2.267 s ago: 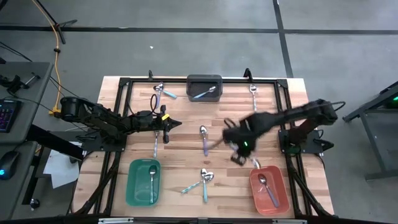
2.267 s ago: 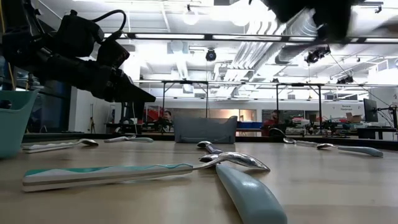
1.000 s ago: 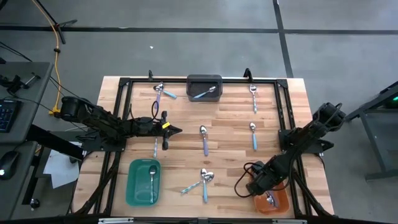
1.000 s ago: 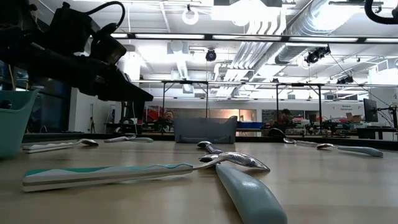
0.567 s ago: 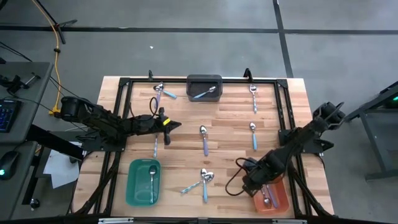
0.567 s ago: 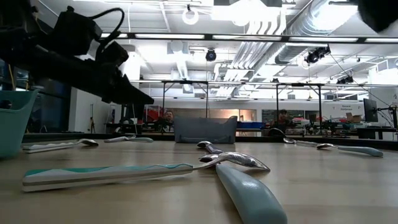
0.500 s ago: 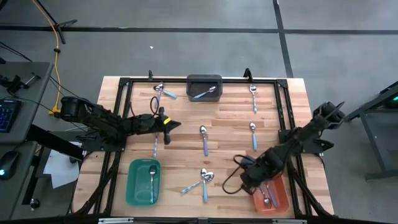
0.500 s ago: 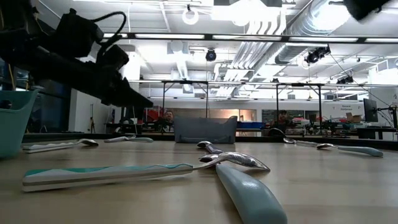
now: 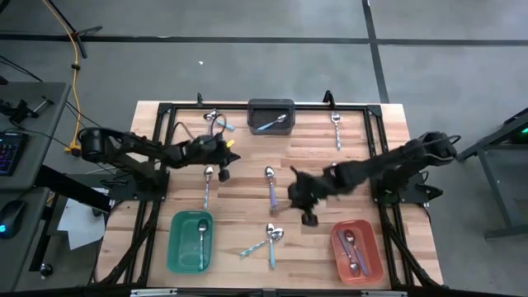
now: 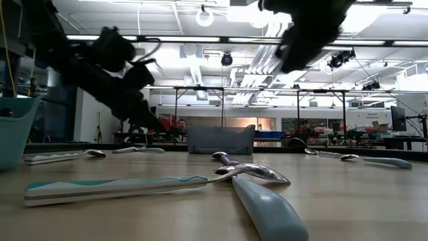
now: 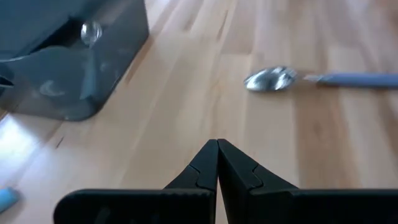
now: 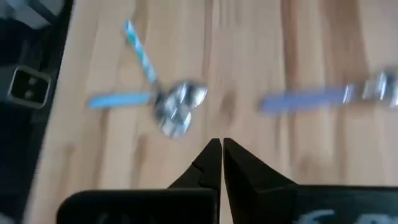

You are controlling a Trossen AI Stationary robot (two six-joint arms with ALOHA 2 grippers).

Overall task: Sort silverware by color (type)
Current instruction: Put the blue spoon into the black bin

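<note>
The spoons are small, with shiny metal bowls and thin coloured handles. Looking straight down, one with a purple handle [image 9: 271,188] lies mid-table, lengthwise. A pale blue one [image 9: 206,186] lies left of it, just beside the green bin's far edge. Near the front edge two spoons cross at their bowls: a teal-and-white striped one [image 9: 256,245] and a light blue one [image 9: 271,250]. From table height these two fill the foreground, the striped handle [image 10: 114,188] running off to the left and the blue handle [image 10: 267,207] coming toward the camera. At the back, one spoon [image 9: 337,129] lies near the right corner. Another [image 9: 213,118] lies at the back left, partly hidden by the left arm; its handle is light blue.

There are three containers. The green bin [image 9: 175,247] at the front left holds a single spoon [image 9: 202,239] lying lengthwise. The orange bin [image 9: 371,252] at the front right holds two spoons [image 9: 352,250] side by side, with purplish handles. The dark bin [image 9: 271,106] at the back centre holds one light-blue-handled spoon [image 9: 271,124], lying at a slant.

The left gripper [image 9: 224,159] is pinched shut and empty, over the table left of the dark bin. Its wrist view shows its fingertips [image 11: 217,152] pressed together above bare wood. The right gripper [image 9: 295,196] is also closed with nothing in it, above the table between the purple spoon and the orange bin. Its fingers [image 12: 219,155] meet over bare wood.
</note>
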